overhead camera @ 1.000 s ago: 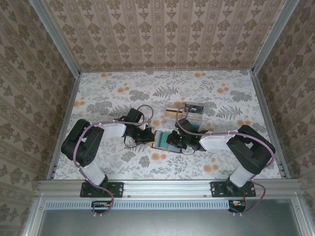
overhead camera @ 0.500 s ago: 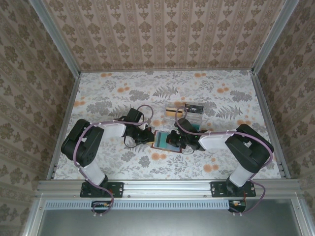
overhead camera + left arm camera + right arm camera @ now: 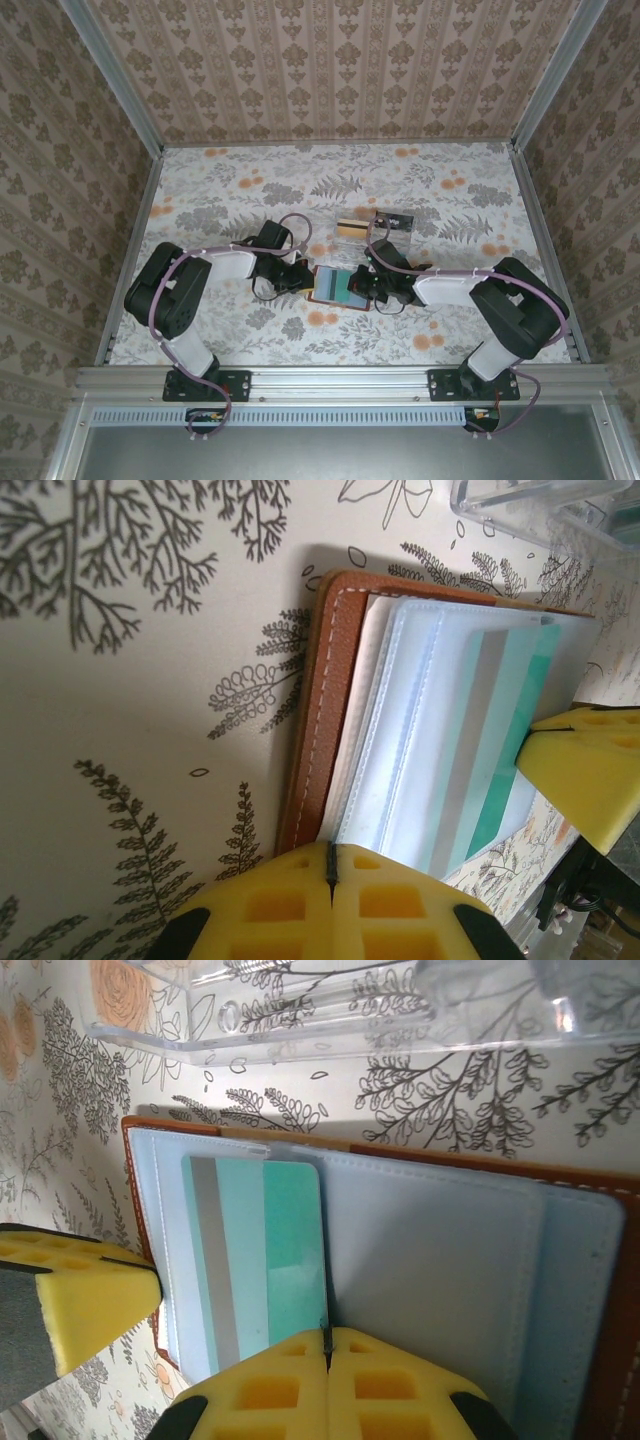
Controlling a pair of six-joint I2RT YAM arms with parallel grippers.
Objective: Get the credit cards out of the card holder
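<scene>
The brown leather card holder (image 3: 338,287) lies open on the table between both grippers. Its light lining and clear sleeves (image 3: 420,740) face up. A teal credit card (image 3: 265,1250) with a grey stripe lies on its left half, also visible as the teal credit card (image 3: 500,740). My right gripper (image 3: 326,1338) is shut, its tips meeting right at that card's long edge; I cannot tell whether they pinch it. Shut too, my left gripper (image 3: 331,855) is at the holder's left edge beside the brown rim (image 3: 322,700).
A clear plastic tray (image 3: 376,228) stands just behind the holder, with a tan card (image 3: 349,225) and a dark card (image 3: 398,218) in it. Its wall (image 3: 300,1035) lies close to the holder's far edge. Open floral tabletop (image 3: 250,190) stretches left and behind.
The right gripper has closed fully and shifted slightly to the right, so more of the teal card shows. The left gripper and the holder have stayed put.
</scene>
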